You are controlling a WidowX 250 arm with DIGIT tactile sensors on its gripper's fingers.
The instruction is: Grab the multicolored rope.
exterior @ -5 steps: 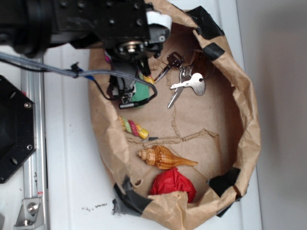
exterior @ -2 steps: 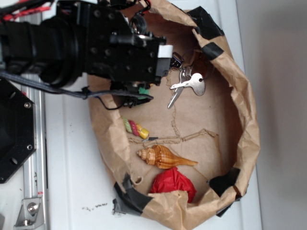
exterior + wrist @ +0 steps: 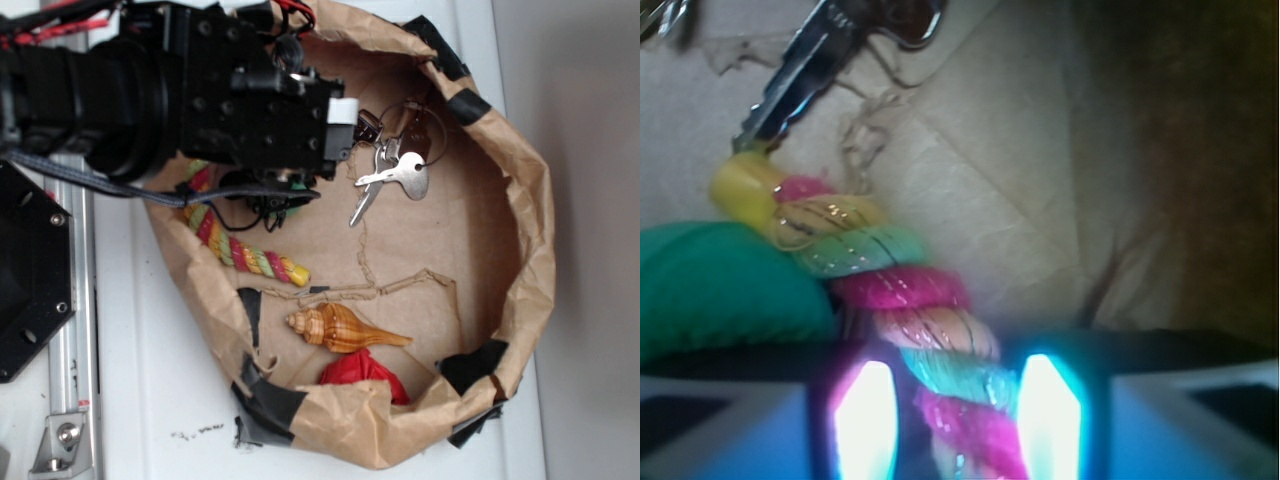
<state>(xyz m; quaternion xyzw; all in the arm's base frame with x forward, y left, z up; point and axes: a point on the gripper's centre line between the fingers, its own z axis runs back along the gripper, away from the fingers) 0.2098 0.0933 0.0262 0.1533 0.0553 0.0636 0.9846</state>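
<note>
The multicolored rope [image 3: 245,252] lies curved along the left inside of the brown paper bag [image 3: 525,260], its yellow tip pointing toward the seashell. My gripper [image 3: 272,198] is mostly hidden under the black arm, over the rope's upper part. In the wrist view the rope [image 3: 900,290] runs between my two glowing fingers [image 3: 865,420]. My gripper [image 3: 955,420] is closed around the pink and green strands. The rope's yellow tip [image 3: 740,188] lies ahead, next to a green ball [image 3: 720,290].
A bunch of keys [image 3: 393,175] lies at the bag's upper middle, and a key blade [image 3: 800,75] shows ahead of the rope. A striped orange-brown seashell [image 3: 345,328] and a crumpled red object [image 3: 365,375] sit at the bag's lower part. A black mount [image 3: 30,270] stands left.
The bag's left wall has dropped and spread outward, showing much more of the rope. The arm has settled over the rope's upper end and barely shifted since 0.4 s ago.
</note>
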